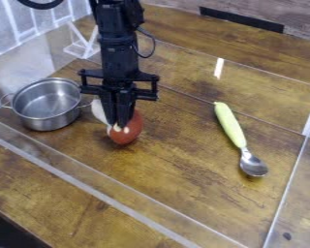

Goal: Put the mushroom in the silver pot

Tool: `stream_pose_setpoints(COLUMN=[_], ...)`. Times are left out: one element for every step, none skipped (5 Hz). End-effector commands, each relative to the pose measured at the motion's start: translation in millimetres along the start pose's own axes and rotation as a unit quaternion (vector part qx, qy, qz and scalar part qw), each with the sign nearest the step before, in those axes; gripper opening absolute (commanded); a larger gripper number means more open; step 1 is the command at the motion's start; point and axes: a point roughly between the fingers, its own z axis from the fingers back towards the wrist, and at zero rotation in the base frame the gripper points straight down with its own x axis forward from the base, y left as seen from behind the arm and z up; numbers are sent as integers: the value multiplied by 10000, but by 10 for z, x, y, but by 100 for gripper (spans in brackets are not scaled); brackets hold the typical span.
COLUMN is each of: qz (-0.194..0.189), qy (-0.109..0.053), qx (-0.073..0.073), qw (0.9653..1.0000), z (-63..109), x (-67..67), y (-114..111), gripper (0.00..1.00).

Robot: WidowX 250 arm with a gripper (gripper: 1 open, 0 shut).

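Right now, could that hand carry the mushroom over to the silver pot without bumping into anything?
Probably yes. The hand looks closed on the mushroom, and the silver pot sits close beside it with its top open and nothing inside. Only bare wood lies between them; the green-handled spoon is off on the other side.

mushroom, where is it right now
In the camera view the mushroom sits left of centre on the wooden table, just right of the silver pot, with the gripper closed around it.
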Motion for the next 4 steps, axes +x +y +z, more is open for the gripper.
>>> stream_pose_setpoints(qz=[281, 724, 725, 634], qy=[-697, -928, -1059, -1101], qx=[-163, -285, -412, -511], qw=[9970, 9926, 9909, 9906], z=[510, 722, 903, 945], x=[123, 208, 139, 116], y=[89, 311, 605, 886], gripper=[0, 0, 0, 0])
